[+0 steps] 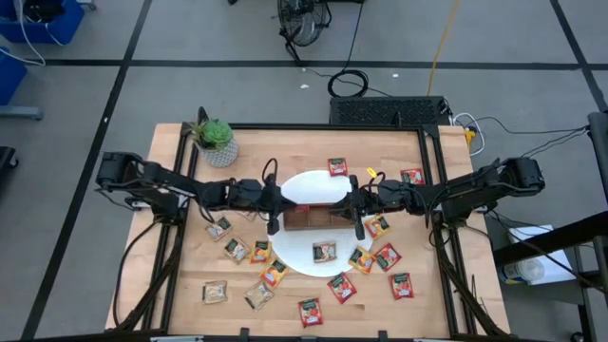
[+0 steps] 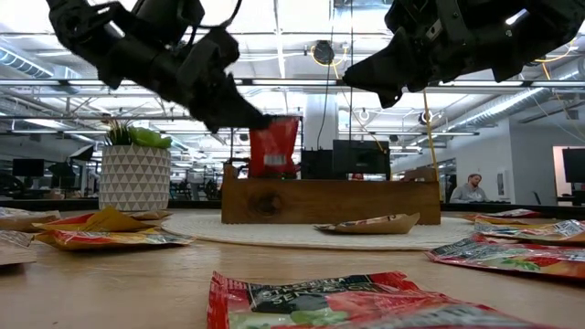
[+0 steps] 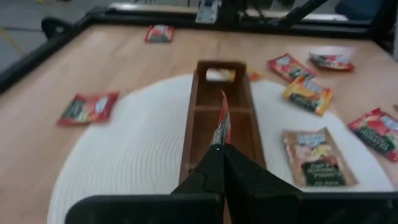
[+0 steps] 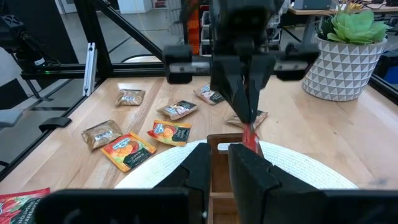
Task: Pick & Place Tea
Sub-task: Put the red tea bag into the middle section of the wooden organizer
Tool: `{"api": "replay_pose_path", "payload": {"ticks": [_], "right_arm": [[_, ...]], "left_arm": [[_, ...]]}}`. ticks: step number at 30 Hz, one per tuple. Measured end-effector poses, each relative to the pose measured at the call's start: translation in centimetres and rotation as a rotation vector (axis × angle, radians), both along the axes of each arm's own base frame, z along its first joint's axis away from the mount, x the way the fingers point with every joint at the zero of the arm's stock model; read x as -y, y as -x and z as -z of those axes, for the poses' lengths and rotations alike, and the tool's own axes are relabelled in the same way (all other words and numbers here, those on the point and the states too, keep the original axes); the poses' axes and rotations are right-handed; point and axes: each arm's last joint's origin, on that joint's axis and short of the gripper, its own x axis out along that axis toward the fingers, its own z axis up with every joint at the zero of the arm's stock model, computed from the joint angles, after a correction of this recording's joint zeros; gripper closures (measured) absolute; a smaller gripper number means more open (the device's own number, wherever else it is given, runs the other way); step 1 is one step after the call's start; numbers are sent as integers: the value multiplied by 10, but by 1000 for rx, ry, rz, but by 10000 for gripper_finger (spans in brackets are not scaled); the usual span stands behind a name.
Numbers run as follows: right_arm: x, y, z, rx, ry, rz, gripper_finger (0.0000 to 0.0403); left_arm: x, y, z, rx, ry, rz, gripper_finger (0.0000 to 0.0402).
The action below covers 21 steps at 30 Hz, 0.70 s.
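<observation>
My left gripper clamped on a red sachet, held upright over the tray at the plate's centre, my right gripper at the tray's 3 o'clock end, fingers narrow, holding nothing, other sachets scattered from 1 to 9 o'clock.

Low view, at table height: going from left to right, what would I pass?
Potted plant → red tea sachet pinched upright by the left end effector over the wooden tray → beige sachet lying on the white plate → person seated far behind.
</observation>
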Motion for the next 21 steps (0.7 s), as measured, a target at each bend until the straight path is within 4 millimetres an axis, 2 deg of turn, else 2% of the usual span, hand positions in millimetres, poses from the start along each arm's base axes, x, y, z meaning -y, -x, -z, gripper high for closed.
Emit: {"api": "replay_pose_path", "payload": {"ticks": [6,10,21], "right_arm": [[0,0,0,0,3,-1,358],[0,0,0,-1,3,-1,358],[-1,1,-4,18,4,-8,358]], "left_arm": [[5,-22,-28,-23,-71,50,400],[7,-37,-31,-61,-111,80,400],[-3,-61,9,-44,-81,130,401]]}}
